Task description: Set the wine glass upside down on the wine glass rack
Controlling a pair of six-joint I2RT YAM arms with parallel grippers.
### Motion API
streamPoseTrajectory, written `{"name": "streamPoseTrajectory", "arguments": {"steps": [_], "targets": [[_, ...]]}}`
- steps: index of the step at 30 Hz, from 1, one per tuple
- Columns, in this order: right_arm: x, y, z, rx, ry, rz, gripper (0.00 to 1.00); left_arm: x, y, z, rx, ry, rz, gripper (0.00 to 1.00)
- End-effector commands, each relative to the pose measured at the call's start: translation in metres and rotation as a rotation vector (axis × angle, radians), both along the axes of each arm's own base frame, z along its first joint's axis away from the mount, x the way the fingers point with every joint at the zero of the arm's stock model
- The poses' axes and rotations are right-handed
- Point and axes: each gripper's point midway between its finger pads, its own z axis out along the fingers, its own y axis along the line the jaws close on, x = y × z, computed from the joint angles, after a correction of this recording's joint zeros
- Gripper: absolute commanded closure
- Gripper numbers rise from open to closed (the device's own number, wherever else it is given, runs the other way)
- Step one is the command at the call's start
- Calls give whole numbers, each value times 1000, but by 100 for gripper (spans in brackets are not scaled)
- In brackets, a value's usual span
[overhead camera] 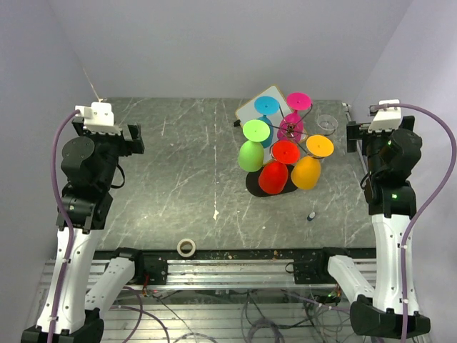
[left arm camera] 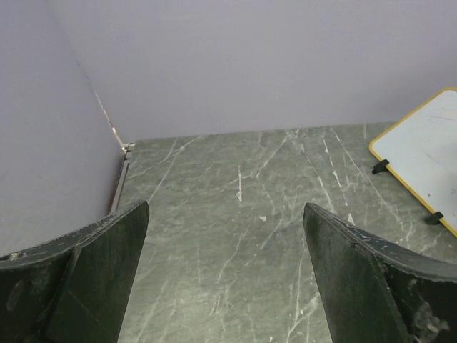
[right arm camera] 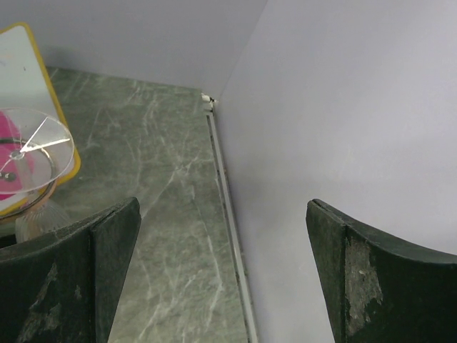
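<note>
L gripper & R gripper are held fully open w/ nothing gripped, while wine glass rack is seen upper right of centre in top view, clear wine glass foot-up at its right.

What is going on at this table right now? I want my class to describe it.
Nothing is being handled at the moment. Both arms sit folded at the sides of the table, and the left gripper and right gripper are open and empty. The rack at the far right carries coloured glasses hung upside down. A clear glass sits foot-up at the rack's right edge. Whether it hangs from the rack or stands on the table is unclear.
</note>
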Motion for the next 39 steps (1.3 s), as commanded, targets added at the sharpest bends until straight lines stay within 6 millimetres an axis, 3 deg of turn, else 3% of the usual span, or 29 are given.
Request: {"name": "streamPoseTrajectory", "arguments": {"steps": [1,15,30,39], "targets": [[-7,4,-4,41,8,18,0,-7,-8,8,8,-26,-60,0],[-22,5,2,59,7,34,0,-16,10,12,-3,-11,24,0],[-35,-6,-13,103,6,-41,0,-16,15,6,3,9,46,0],[-30,-4,-24,116,28,-20,0,-13,9,-8,23,39,12,0]]}}
